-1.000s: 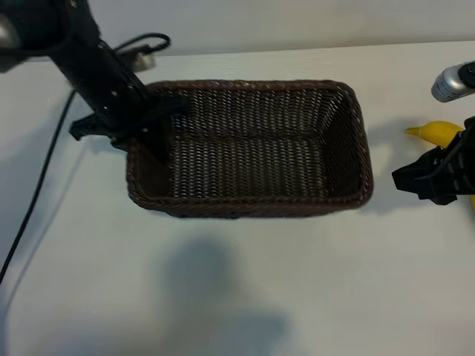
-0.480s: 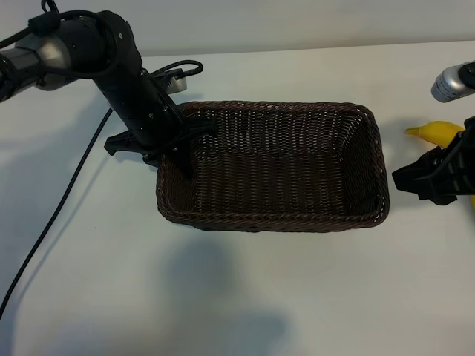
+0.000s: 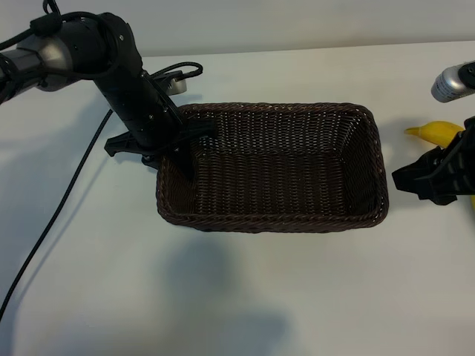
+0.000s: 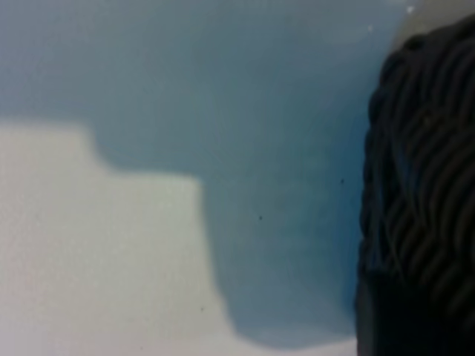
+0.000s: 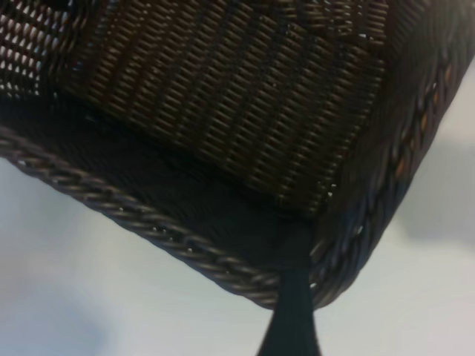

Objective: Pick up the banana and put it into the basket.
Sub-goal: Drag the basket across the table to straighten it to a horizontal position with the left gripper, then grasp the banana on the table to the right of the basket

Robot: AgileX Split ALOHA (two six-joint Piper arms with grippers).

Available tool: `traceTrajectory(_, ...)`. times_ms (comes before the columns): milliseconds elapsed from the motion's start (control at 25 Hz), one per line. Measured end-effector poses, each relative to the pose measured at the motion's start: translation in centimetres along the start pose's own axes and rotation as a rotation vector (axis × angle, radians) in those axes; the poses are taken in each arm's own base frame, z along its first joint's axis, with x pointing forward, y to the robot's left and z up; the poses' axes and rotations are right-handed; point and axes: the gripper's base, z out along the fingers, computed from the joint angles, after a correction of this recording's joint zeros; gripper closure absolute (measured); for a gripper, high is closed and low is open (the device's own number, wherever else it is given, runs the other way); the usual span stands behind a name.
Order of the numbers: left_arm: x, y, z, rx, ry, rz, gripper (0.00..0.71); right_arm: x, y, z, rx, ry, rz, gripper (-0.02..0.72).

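The dark brown wicker basket (image 3: 274,222) sits mid-table, with nothing inside it. My left gripper (image 3: 167,148) straddles the basket's left rim, one side inside the wall and one outside. The left wrist view shows only that woven wall (image 4: 423,185) and bare table. The yellow banana (image 3: 438,132) lies on the table right of the basket, partly hidden behind my right gripper (image 3: 407,179). That gripper is open, holds nothing and points at the basket's right end. The right wrist view shows one dark finger (image 5: 292,319) in front of a basket corner (image 5: 223,111).
A black cable (image 3: 52,215) trails from the left arm across the table's left side. A grey cylindrical part (image 3: 453,81) sticks in at the right edge above the banana. A shadow falls on the white table (image 3: 223,297) in front of the basket.
A second ago the basket and left gripper were farther left; both shifted right together, then stayed nearly still for the last half second. The right gripper and banana have not moved.
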Motion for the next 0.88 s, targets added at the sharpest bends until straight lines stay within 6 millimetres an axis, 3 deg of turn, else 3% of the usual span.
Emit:
traceTrajectory(160, 0.2, 0.0, 0.0, -0.002, 0.023, -0.006, 0.245, 0.0, 0.0, 0.0, 0.0, 0.0, 0.0, 0.098)
traceTrajectory(280, 0.7, 0.2, -0.4, -0.036, 0.058, 0.009, 0.161, 0.0, 0.0, 0.0, 0.0, 0.0, 0.0, 0.098)
traceTrajectory(520, 1.4, 0.0, -2.8, -0.072, 0.022, 0.027, 0.146, 0.0, 0.0, 0.0, 0.0, 0.0, 0.0, 0.098)
traceTrajectory(880, 4.0, -0.8, -8.8, -0.103, -0.088, 0.089, 0.146, 0.0, 0.0, 0.0, 0.0, 0.0, 0.0, 0.098)
